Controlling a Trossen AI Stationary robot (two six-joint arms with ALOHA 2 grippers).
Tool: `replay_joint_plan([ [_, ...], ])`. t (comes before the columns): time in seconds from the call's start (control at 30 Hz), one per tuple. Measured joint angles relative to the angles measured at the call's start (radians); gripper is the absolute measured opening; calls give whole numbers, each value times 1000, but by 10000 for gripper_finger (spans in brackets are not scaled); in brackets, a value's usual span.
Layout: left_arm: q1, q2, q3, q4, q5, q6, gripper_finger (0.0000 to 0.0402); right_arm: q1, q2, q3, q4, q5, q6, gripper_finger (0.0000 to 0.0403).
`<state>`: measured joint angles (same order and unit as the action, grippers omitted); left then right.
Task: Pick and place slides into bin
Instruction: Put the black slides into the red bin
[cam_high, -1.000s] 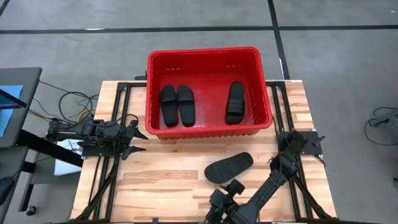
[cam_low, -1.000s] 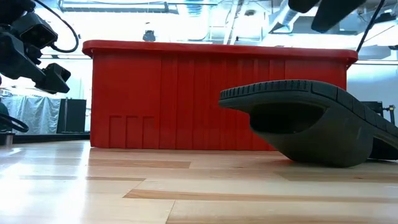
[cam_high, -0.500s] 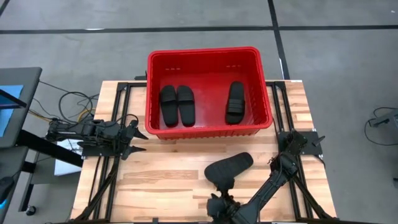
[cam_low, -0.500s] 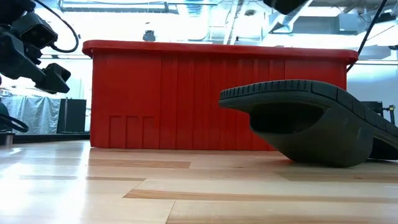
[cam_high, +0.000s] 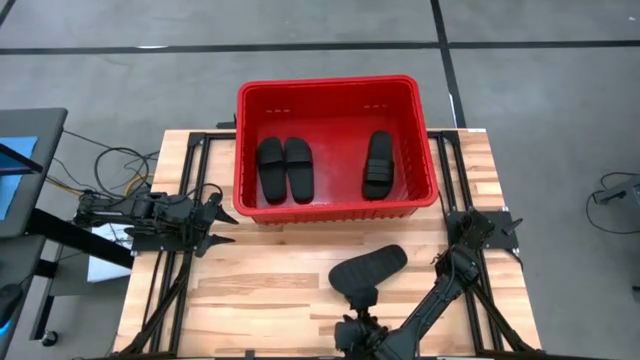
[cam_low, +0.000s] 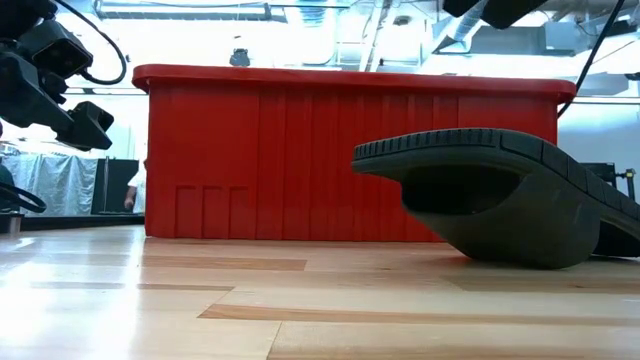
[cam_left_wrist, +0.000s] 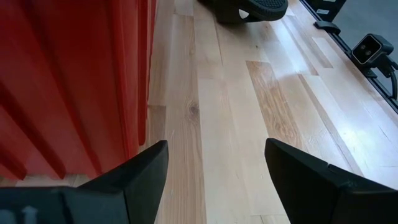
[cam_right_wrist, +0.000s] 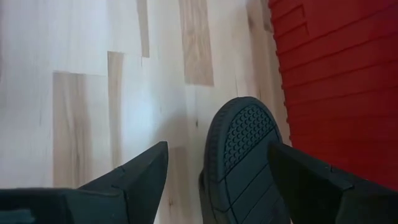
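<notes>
Bin (cam_high: 337, 205) with three slides (cam_high: 286, 169) inside, one slide (cam_high: 368, 270) outside.

The large rectangular red plastic bin (cam_high: 336, 88) has a smooth, slightly glossy skin, with ribbed walls (cam_low: 300, 160) and a rolled rim. The four black rubber slide sandals are matt; the one lying sole-up on the tabletop (cam_right_wrist: 245, 158) shows a rough tread of small raised studs and cross grooves. The pale wooden plank tabletop (cam_left_wrist: 249, 112) is smooth with visible grain and a soft sheen. The left gripper's dark fingers (cam_left_wrist: 146, 171) look like matt, smooth plastic.
</notes>
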<state>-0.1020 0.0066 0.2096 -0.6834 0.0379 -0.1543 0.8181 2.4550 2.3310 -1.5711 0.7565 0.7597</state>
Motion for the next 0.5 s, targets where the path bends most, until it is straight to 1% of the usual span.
replay_joint_plan([
  [0.2,0,0,0,0,0,0,258,0,0,0,0,-26,0,269],
  [0.5,0,0,0,0,0,0,258,-2,0,0,0,-25,1,269],
])
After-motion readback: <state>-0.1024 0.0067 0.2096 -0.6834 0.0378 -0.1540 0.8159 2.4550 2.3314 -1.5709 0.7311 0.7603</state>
